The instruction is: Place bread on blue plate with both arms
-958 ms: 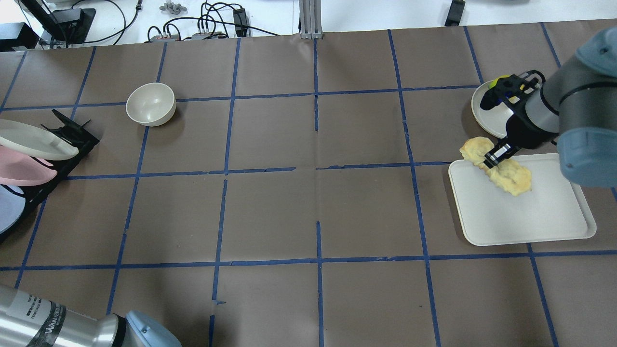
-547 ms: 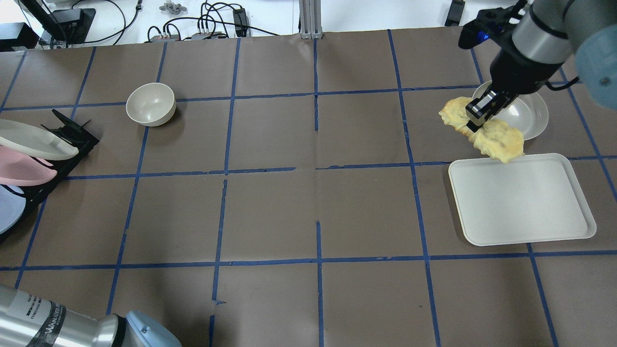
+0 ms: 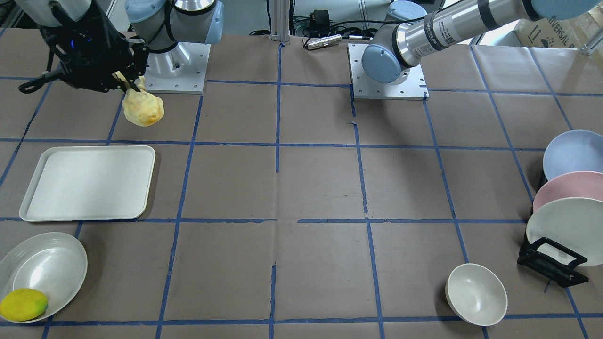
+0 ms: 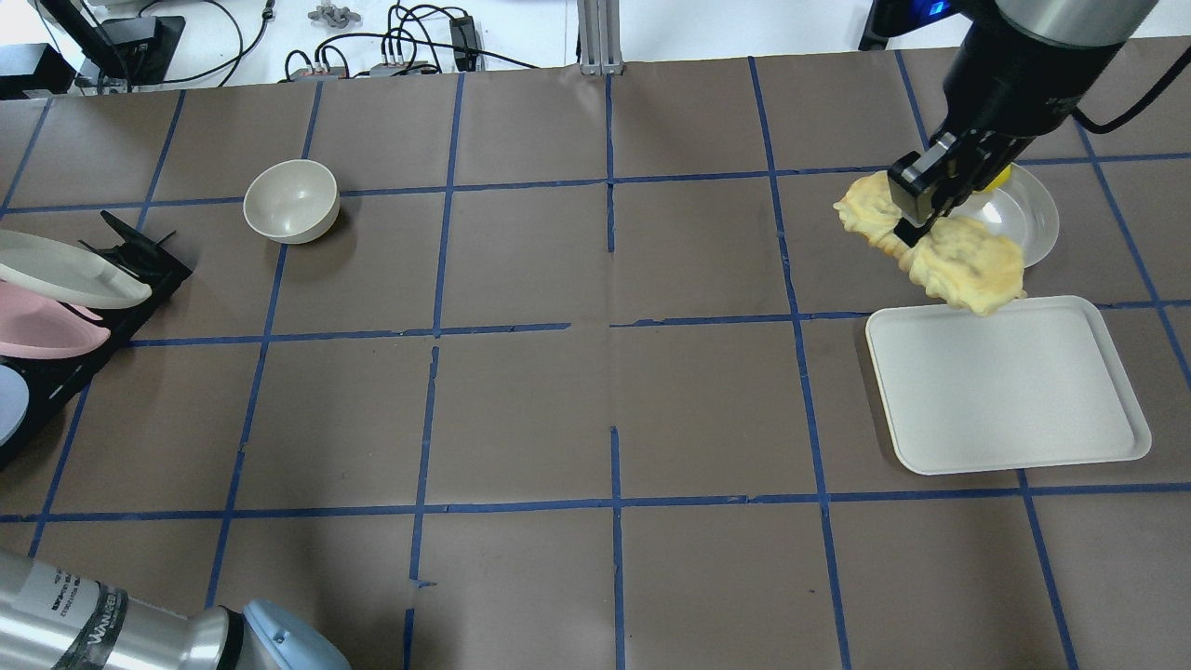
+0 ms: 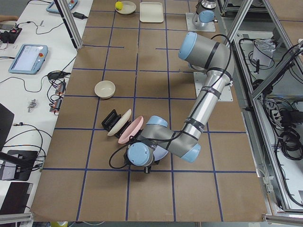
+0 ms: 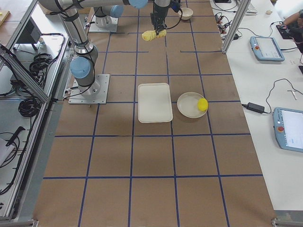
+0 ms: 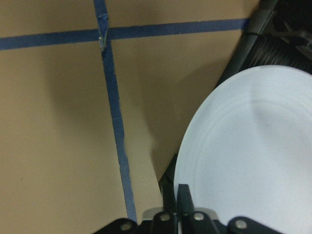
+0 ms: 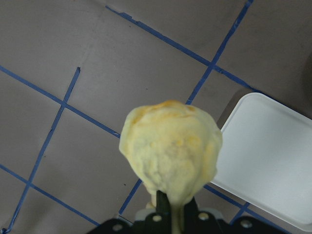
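My right gripper [image 4: 907, 223] is shut on the middle of the bread [image 4: 963, 265], a pale yellow bumpy loaf. It holds the bread in the air beyond the far edge of the white tray [image 4: 1005, 391]. The bread also shows hanging below the fingers in the front view [image 3: 142, 109] and in the right wrist view [image 8: 170, 151]. The blue plate [image 3: 572, 153] stands on edge in the black rack [image 3: 551, 263]. In the left wrist view my left gripper [image 7: 176, 195] has its fingers closed on the rim of the blue plate [image 7: 253, 156].
A pink plate [image 3: 570, 186] and an off-white plate [image 3: 565, 226] stand in the same rack. A cream bowl [image 4: 290, 200] sits at the far left. A yellow lemon [image 3: 22, 304] lies on an off-white plate [image 3: 42, 268] beyond the tray.
My right gripper has lifted the bread off the tray and carried it up and away, toward the table's far side. The blue plate has slid a little toward the view's left edge.
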Tool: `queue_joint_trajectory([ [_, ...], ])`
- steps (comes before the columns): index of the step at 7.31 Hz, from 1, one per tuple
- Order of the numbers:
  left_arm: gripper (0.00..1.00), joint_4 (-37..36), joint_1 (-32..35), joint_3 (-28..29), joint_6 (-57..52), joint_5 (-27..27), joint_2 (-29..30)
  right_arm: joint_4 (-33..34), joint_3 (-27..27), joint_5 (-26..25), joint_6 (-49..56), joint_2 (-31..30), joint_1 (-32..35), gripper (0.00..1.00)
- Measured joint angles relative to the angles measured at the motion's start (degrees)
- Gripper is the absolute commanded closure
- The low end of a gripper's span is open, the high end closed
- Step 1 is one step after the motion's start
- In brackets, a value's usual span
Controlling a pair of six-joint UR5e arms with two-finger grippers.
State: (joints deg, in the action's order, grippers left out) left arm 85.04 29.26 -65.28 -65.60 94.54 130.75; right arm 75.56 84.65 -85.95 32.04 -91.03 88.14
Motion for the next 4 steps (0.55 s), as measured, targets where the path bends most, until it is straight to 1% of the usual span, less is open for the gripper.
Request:
queue_joint_trajectory([
  [2,0.97,2.01,-0.14,0.69,-0.54,0.59,-1.99,0.02,1.13,-0.38,-3.16,0.63,2.74,0.90],
  [4,0.99,8.33,-0.23,2.46,-1.11,1.35,-5.32,0.09,1.56,-0.45,-3.31,0.85,3.16,0.90],
])
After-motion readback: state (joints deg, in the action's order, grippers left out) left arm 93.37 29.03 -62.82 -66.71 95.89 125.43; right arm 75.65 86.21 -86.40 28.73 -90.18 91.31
